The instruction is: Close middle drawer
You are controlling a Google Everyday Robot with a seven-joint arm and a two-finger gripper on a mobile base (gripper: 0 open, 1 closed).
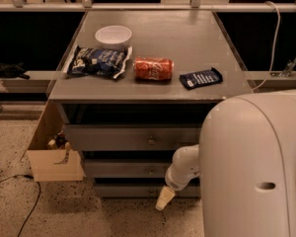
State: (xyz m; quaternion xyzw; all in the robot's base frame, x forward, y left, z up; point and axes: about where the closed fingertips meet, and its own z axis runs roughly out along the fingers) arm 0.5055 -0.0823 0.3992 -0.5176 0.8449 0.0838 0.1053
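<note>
Robot lab (speckled floor (113, 216), metal rails (138, 7)): jaws hang low before grey drawers (128, 138).

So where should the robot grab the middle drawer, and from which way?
Probably the small round knob in the centre of the middle drawer. The front is flat, so the knob is the only part sticking out to pinch. Come straight from the front, where the gripper hangs just below and right of it. For closing, a push on the flat front may do too.
</note>
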